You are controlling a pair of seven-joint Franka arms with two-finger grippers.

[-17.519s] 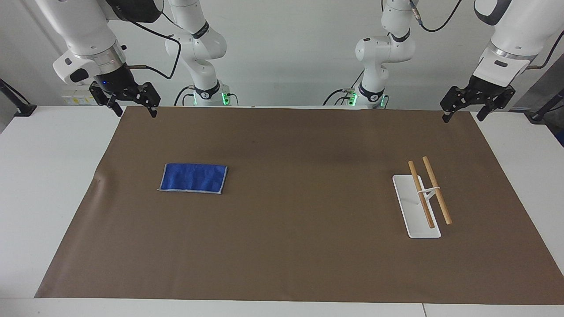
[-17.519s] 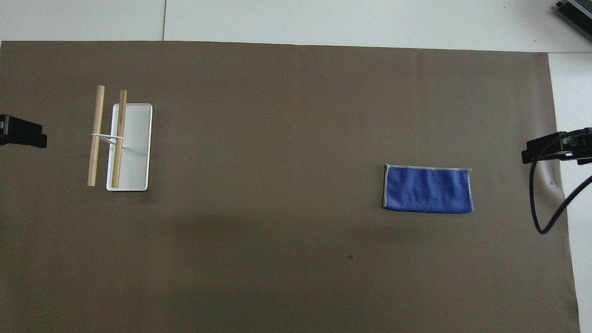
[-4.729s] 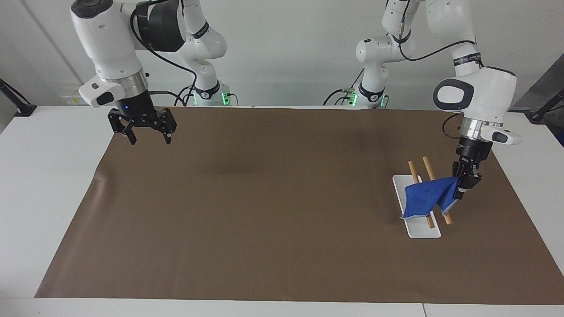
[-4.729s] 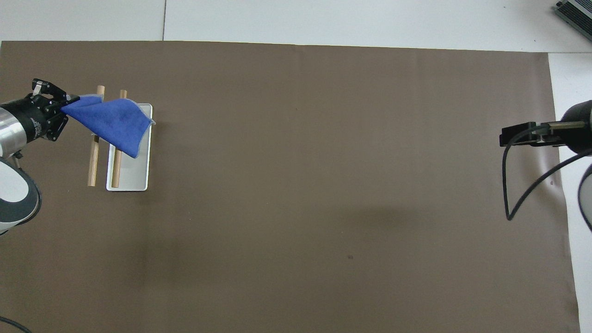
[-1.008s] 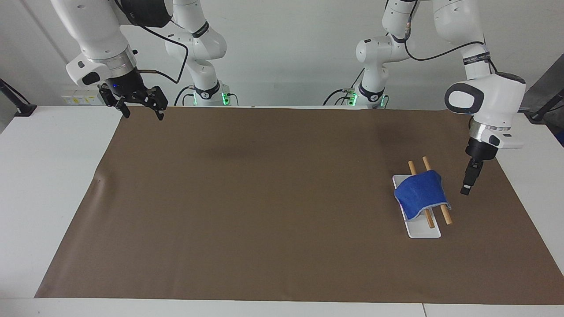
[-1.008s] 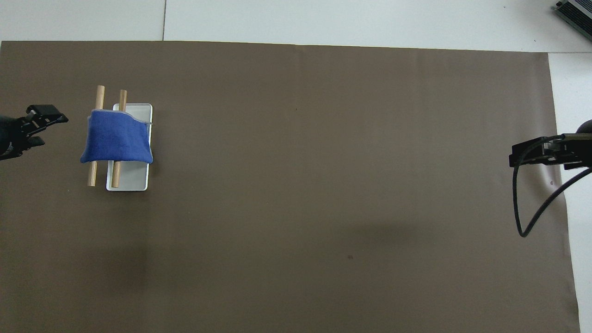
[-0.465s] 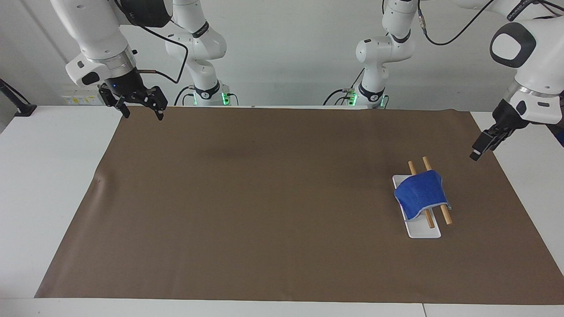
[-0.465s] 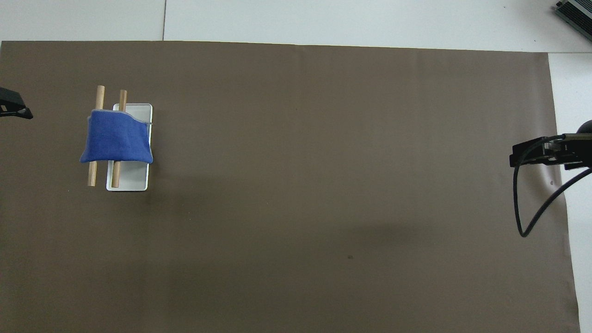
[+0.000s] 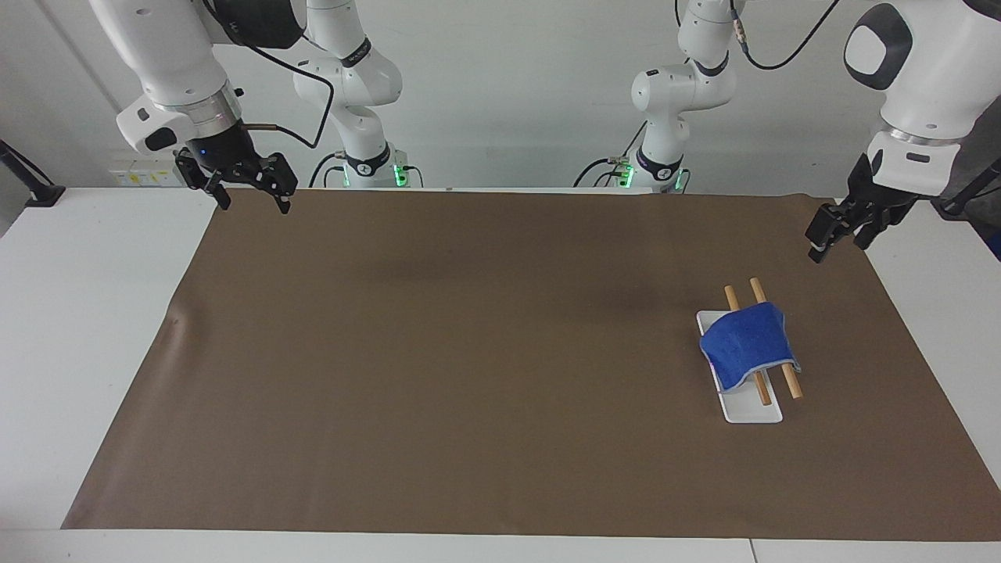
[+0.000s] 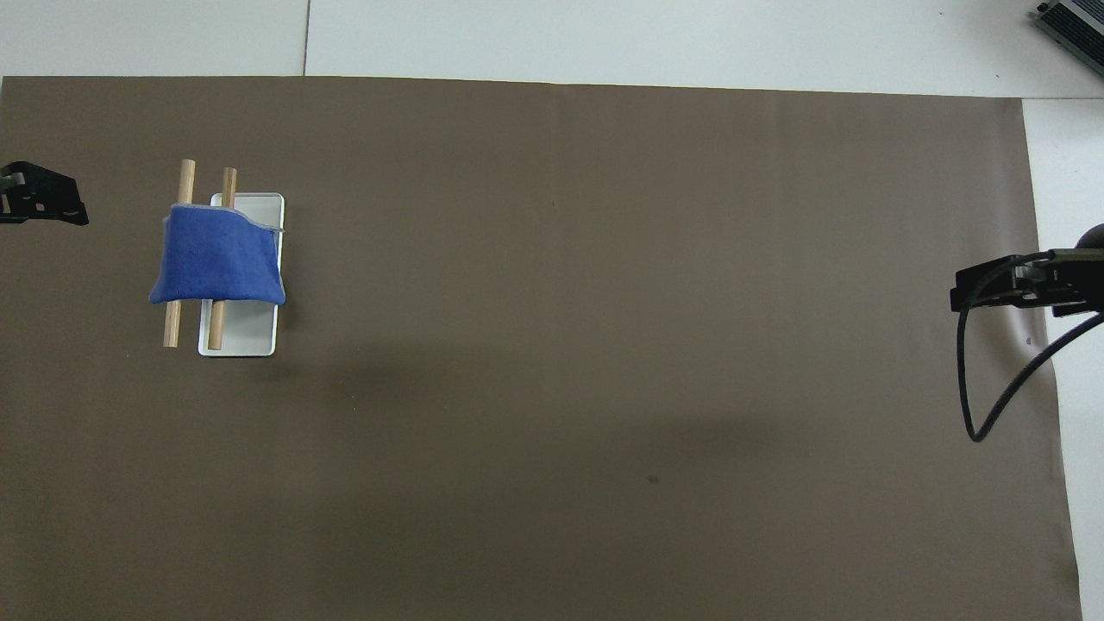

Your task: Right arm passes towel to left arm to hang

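- I see the towel (image 9: 747,344) draped over the two wooden rails (image 9: 784,374) of the rack, above its white base plate (image 9: 749,410), at the right of the facing view; nothing grips it
- Change over the last second: the left gripper (image 9: 841,233), which hung low just beside the towel, is now raised toward the upper right of the facing view, over the mat's (image 9: 469,375) corner
- In the overhead view the left gripper (image 10: 39,197) shows only as a black tip at the left edge, well apart from the towel (image 10: 217,256)
- Left jaws stand apart and hold nothing
- The towel itself has not shifted in that second; one side hangs lower toward the base plate, the pale edge showing
- My reading: release is done and the hang looks complete; the drape is uneven, so a slip off the rails is possible but I see no sign of it
- Right gripper (image 9: 246,181) waits at the upper left of the facing view, over the mat's other corner, fingers spread and empty, unmoved
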